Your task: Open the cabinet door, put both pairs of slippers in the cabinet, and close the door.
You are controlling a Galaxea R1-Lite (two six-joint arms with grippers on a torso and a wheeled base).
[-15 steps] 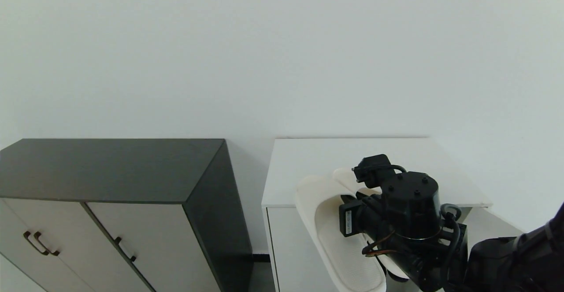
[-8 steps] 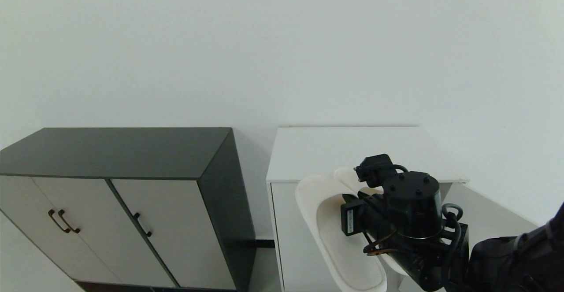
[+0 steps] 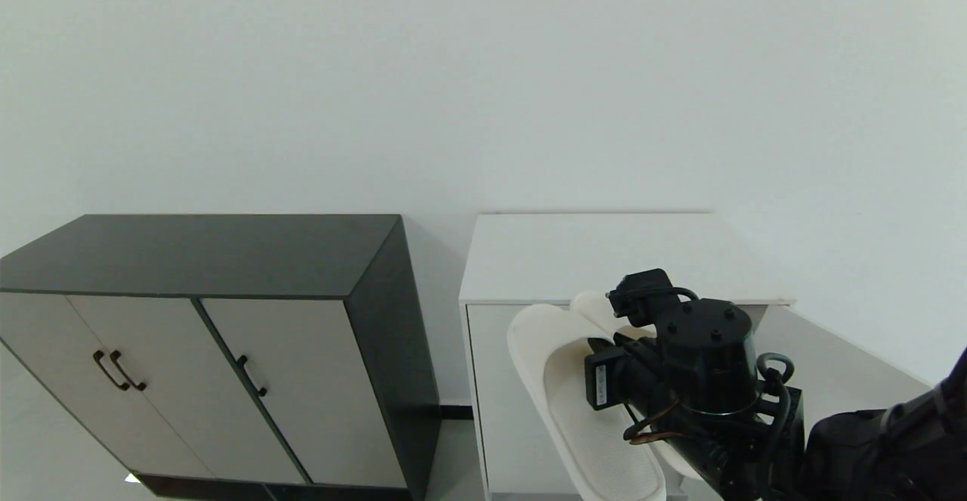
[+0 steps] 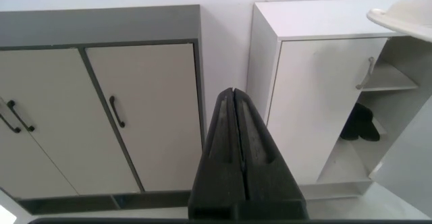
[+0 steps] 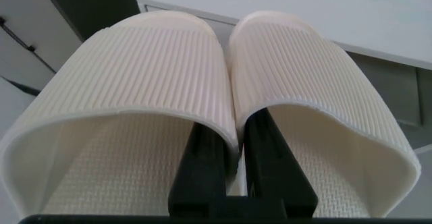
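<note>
Two cream slippers (image 5: 155, 69) side by side, straps pinched between right gripper (image 5: 236, 143) jaws, before white cabinet (image 3: 604, 252) front edge | left gripper (image 4: 234, 99) jaws pressed together

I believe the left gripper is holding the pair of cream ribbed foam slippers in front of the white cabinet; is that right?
Not quite: the right gripper holds the pair of cream ribbed foam slippers in front of the white cabinet, as the right wrist view shows. The left gripper is shut and empty.
</note>
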